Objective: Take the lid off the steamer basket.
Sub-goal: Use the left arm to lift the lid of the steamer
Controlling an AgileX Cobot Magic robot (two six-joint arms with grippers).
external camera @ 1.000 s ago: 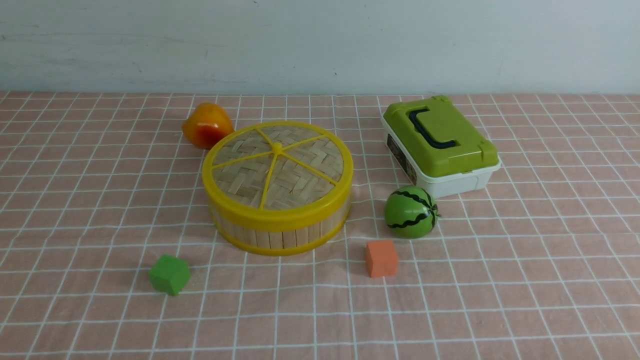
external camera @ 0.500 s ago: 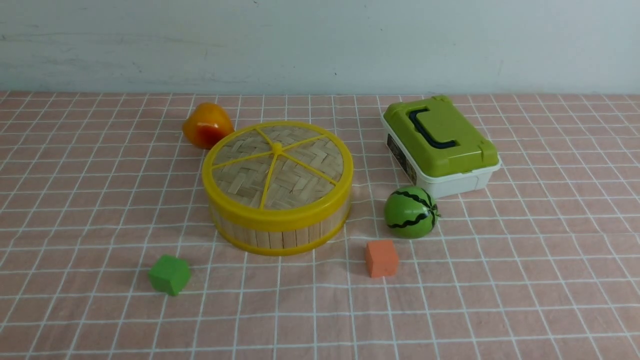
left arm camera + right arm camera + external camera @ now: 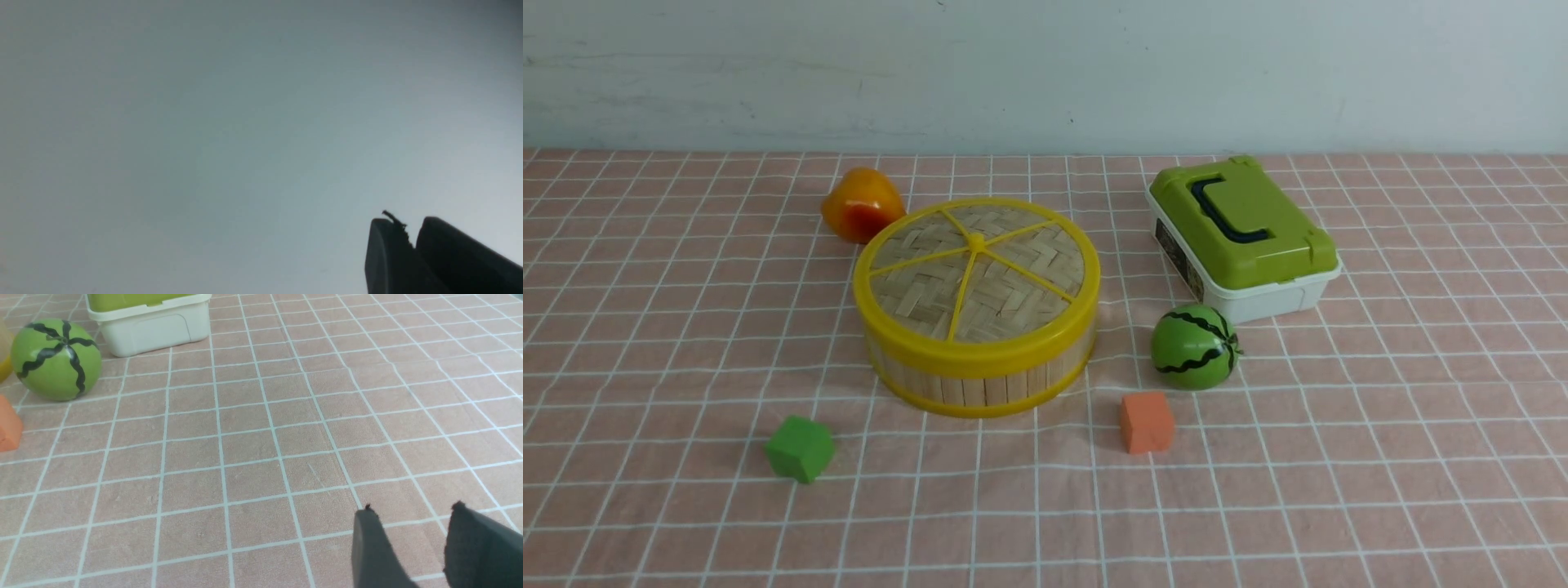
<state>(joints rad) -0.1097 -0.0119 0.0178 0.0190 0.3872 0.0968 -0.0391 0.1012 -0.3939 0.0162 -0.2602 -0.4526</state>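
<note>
Centre of the front view, slightly left: the round steamer basket with a tan wooden-slat wall and yellow plastic rims (image 3: 980, 385) stands on a pink tablecloth with a white grid (image 3: 1339, 490). The flat woven-bamboo lid with a thick yellow rim and five yellow spokes (image 3: 977, 273) sits fully seated on top of it. Neither arm shows in this view, but my left arm is already moving.

Around the basket:
- An orange-red toy fruit (image 3: 860, 204) sits at its upper left, just beside the rim or touching it.
- A small green foam cube (image 3: 800, 447) sits lower left.
- A small orange cube (image 3: 1146, 421) sits lower right.
- A striped green toy watermelon (image 3: 1194, 346) sits to the right.
- A white plastic box with a green handled lid (image 3: 1241, 237) sits upper right.

Through the left wrist camera I see only blank grey wall. The left gripper (image 3: 410, 228) has its dark tips very close together with nothing between them, but I cannot tell if they fully meet. Through the right wrist camera, the right gripper (image 3: 413, 507) hovers over bare cloth with its jaws apart and empty.

My worries:
- The lid looks snug, so a lift could drag the light basket up with it.
- A pinch on the smooth yellow rim could slip.
- An arm approaching from the left could knock the toy fruit or the green cube.
</note>
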